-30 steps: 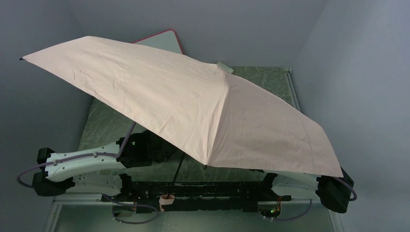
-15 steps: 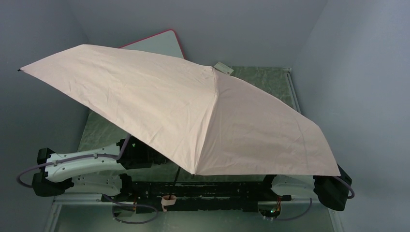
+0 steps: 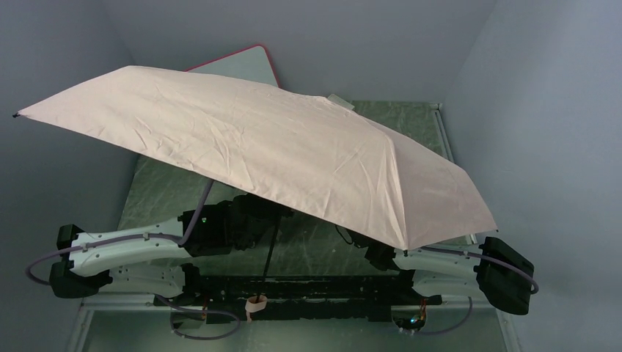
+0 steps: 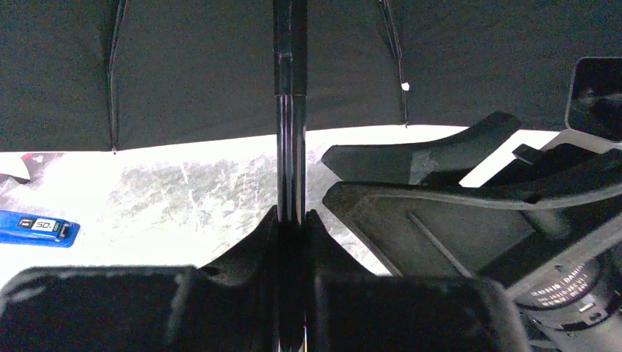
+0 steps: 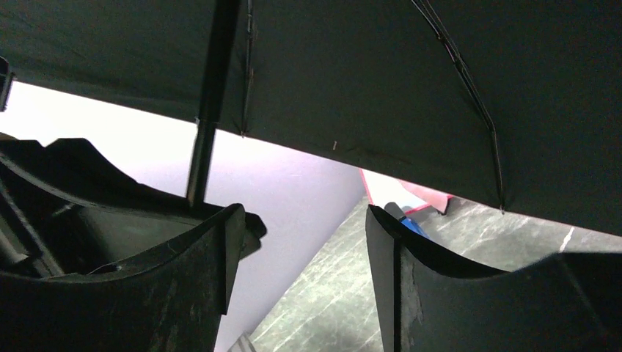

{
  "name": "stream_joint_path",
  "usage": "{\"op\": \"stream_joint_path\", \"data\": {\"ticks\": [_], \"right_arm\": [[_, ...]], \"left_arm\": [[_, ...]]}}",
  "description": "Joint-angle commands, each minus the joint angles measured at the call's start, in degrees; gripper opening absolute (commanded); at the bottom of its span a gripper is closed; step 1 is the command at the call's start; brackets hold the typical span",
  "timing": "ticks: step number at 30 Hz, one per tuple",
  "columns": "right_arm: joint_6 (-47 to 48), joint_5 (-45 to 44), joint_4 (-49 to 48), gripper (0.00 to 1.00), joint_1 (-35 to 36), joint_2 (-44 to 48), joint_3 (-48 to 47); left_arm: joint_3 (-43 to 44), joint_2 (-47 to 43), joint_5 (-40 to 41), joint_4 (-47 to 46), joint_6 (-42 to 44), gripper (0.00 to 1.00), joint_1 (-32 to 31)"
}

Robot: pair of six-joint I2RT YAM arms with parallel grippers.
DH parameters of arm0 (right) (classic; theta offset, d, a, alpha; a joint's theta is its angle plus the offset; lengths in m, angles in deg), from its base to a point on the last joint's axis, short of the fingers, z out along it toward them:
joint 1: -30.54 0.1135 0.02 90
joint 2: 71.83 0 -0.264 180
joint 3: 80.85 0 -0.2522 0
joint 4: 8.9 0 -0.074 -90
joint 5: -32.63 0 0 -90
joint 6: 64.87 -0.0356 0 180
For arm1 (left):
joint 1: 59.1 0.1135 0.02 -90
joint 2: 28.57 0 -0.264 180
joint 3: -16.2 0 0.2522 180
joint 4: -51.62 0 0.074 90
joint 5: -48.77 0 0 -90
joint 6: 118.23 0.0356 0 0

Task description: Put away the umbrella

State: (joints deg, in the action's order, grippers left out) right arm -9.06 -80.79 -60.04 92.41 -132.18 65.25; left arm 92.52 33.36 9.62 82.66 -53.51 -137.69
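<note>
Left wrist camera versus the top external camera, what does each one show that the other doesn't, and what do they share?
Only the left wrist view shows the left fingers closed on the black shaft, the canopy from its black underside with thin ribs, and a blue object on the table. Only the top external view shows the canopy's pale pink outside, the pink-framed whiteboard behind it, and the handle at the near edge. Both show the shaft and the table.

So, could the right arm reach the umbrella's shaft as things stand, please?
Probably yes: the right gripper is open under the canopy, and the shaft shows bare, nothing between, above where the left gripper clamps it.
</note>
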Motion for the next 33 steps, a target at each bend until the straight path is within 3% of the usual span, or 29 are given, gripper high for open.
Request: {"op": "stream_joint_path", "data": {"ticks": [1,10,19,27,33], "right_arm": [[4.9,-6.8,-5.5,0.65,2.3,1.0,-1.9],[1.1,-9.4,-10.8,0.65,3.5,1.9,-4.0],[-6.2,-13.4,0.3,0.68,3.4,-2.3,-10.8],[-10.9,-14.3,4.5,0.68,3.5,-6.3,-12.9],[-11.3,-12.9,3.8,0.55,3.5,-8.3,-14.0]], "left_arm": [[1.1,-0.4,2.0,-3.6,0.7,0.05,-0.3],[-1.8,-1.0,1.0,-5.0,0.9,0.05,-0.3],[-3.6,-0.8,-2.3,-7.7,2.5,0.05,-0.3],[-4.1,-0.9,-3.7,-8.3,3.3,0.05,-0.3],[-4.8,-0.7,-5.1,-8.5,3.6,0.05,-0.3]]}}
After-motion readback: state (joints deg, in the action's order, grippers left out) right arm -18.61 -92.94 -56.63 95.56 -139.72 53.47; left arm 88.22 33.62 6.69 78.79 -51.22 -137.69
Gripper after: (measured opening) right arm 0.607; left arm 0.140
